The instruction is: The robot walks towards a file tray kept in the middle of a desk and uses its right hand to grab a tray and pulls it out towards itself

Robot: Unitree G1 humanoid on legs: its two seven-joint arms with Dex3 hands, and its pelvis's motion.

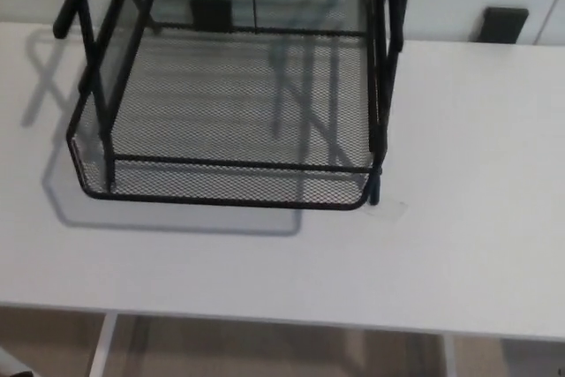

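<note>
A black wire-mesh file tray (pixel 225 112) stands on the white desk (pixel 459 218), filling the upper left and middle of the head view. Its lowest tray has a rounded front rim (pixel 221 199) facing me, a short way back from the desk's near edge. Black upright frame bars rise at its left (pixel 88 50) and right (pixel 380 59) sides and run out of the top of the picture. The upper tiers are cut off from sight. Neither of my hands shows in this view.
The desk's front edge (pixel 282 320) crosses the bottom, with white legs (pixel 101 346) and floor below it. Two dark objects (pixel 503 24) sit at the wall behind the desk. Bare desk surface lies to the right of the tray.
</note>
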